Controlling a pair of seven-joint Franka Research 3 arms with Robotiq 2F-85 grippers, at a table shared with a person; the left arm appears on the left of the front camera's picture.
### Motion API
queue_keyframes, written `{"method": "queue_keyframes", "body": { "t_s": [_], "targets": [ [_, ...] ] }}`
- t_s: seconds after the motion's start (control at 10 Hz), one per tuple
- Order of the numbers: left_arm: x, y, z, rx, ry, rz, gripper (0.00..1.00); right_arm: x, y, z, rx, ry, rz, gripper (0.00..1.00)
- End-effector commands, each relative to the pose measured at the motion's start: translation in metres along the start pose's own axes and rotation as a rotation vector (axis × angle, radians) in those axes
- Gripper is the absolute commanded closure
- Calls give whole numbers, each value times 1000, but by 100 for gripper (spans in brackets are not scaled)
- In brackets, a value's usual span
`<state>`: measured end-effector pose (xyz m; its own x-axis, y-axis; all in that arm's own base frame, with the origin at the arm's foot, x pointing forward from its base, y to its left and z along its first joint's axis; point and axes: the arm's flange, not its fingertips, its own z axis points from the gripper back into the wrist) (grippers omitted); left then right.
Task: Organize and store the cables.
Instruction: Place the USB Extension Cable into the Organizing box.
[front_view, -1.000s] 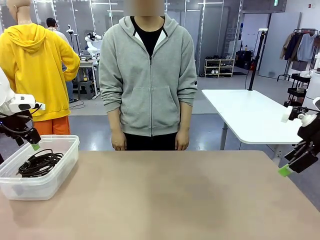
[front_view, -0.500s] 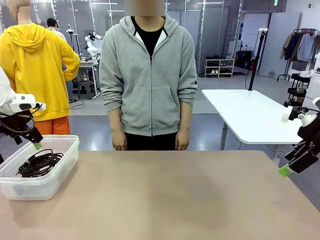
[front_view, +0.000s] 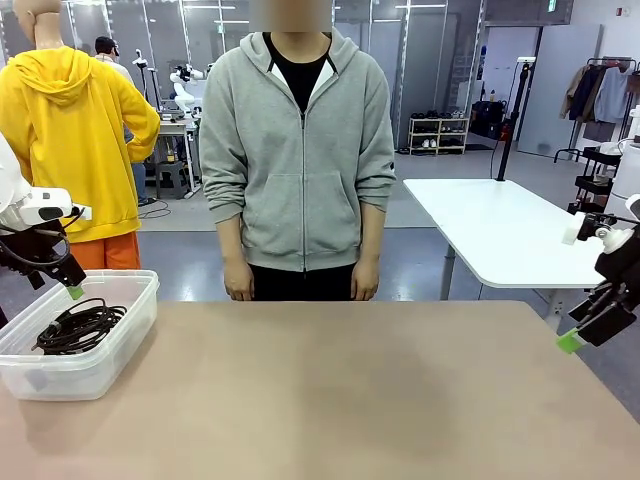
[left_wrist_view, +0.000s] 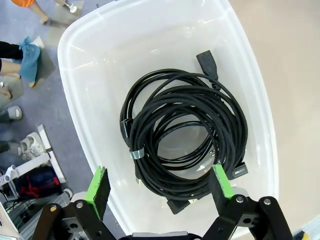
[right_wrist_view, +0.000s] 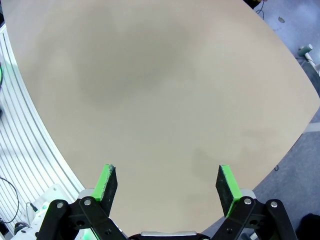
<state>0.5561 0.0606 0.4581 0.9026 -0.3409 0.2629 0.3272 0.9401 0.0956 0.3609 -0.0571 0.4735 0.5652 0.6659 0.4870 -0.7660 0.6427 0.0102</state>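
Left end effector (left_wrist_view: 159, 186): jaws spread wide and holding nothing, poised over the near end of the bin; in the front view it (front_view: 62, 283) sits above the bin's far left rim.
Cables (left_wrist_view: 183, 142): coiled black cords piled together inside the bin, plugs poking out at the top and bottom of the pile, a small tie round one strand on the left side.
Bin (front_view: 135, 310): clear plastic tub at the table's left edge, cables (front_view: 82, 327) resting on its floor.
Snag risk: if the left end effector dips again, an open finger could hook a loop and drag the pile up and out as it lifts.
Bin shift risk: the tub looks light; a knock on its rim could slide it toward the table edge.
Table (front_view: 340, 400): bare tan surface across the middle, so the storing looks close to done.
Person (front_view: 298, 150): standing at the far side, arms hanging down.
Right end effector (right_wrist_view: 168, 184): jaws wide, empty, above the bare table; at the table's right edge in the front view (front_view: 585, 330).
Sweep risk: little to hit here beyond the table edge itself.
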Motion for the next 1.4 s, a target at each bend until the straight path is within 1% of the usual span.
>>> {"method": "queue_keyframes", "body": {
  "t_s": [0.0,1.3],
  "targets": [
    [1,3,0,4,-1,-9,0,0,2,0,-4,12,-7,0],
    [1,3,0,4,-1,-9,0,0,2,0,-4,12,-7,0]
  ]
}}
